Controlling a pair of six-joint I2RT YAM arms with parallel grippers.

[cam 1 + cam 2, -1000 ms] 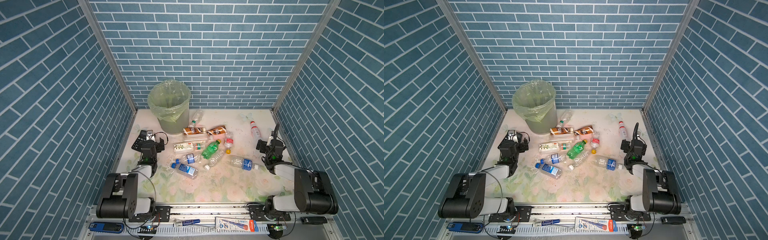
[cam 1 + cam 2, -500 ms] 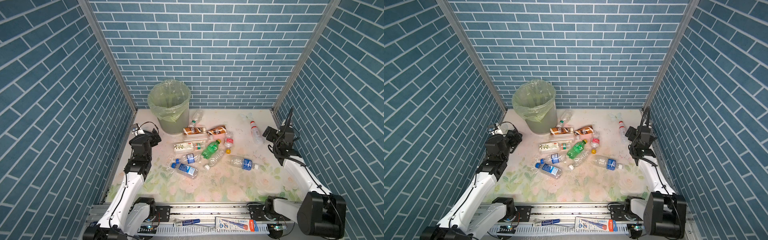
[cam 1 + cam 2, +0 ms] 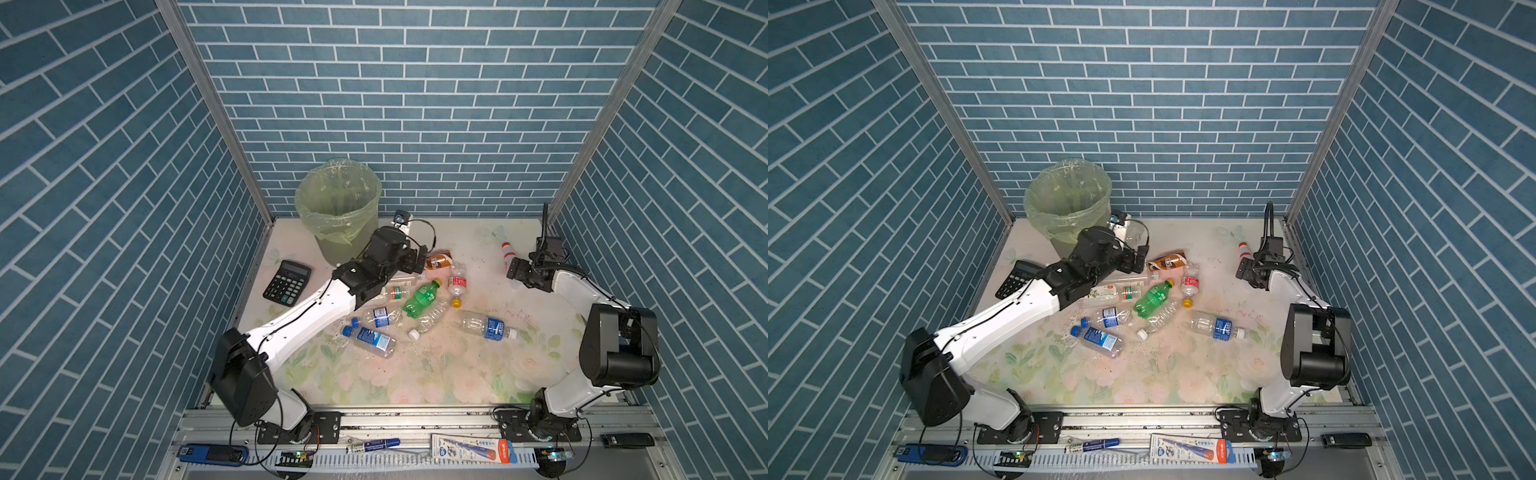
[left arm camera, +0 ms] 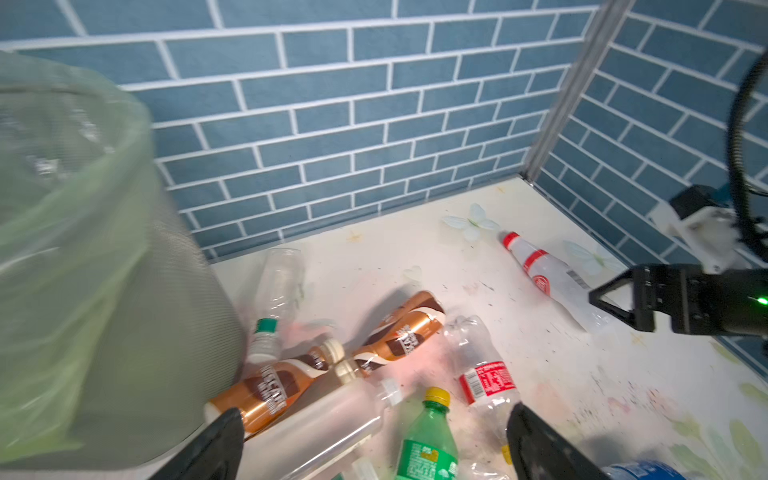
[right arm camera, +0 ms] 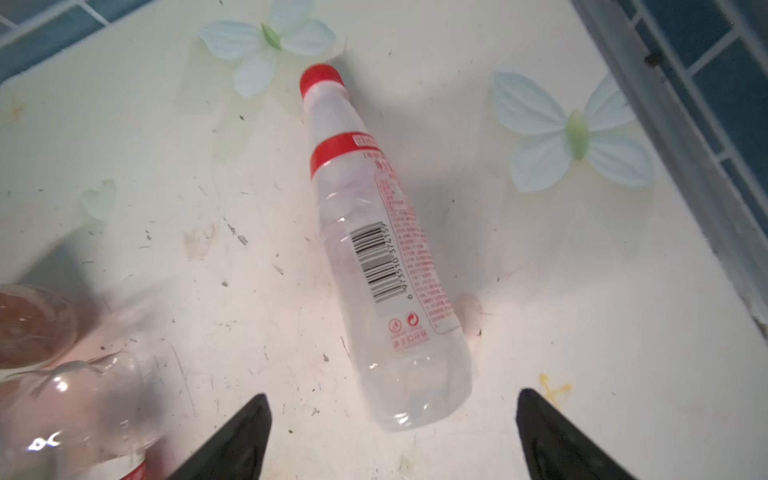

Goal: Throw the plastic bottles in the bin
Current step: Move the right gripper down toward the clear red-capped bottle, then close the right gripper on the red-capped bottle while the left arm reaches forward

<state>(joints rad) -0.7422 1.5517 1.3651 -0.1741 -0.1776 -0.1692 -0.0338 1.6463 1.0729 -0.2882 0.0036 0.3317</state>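
The bin [image 3: 337, 208] [image 3: 1067, 203], lined with a pale green bag, stands at the back left and fills one side of the left wrist view [image 4: 83, 249]. Several plastic bottles lie in the middle of the table: two brown ones [image 4: 399, 336] [image 4: 270, 386], a green one [image 3: 422, 297] [image 4: 428, 440], and clear ones with red [image 3: 457, 282] or blue [image 3: 488, 327] labels. My left gripper [image 3: 419, 255] [image 4: 374, 415] hangs open above the brown and green bottles, beside the bin. My right gripper [image 3: 512, 272] [image 5: 391, 397] is open, its tips just short of the base of a red-capped clear bottle [image 5: 374, 249] [image 3: 508, 253].
A black calculator [image 3: 287, 281] [image 3: 1013, 279] lies by the left wall, in front of the bin. Blue brick walls close in the left, back and right sides. Pens and a tube [image 3: 469, 449] lie on the front rail.
My left arm has stretched out past the bin to the brown bottles, uncovering the calculator. My right gripper has shifted near the base of the red-capped bottle.
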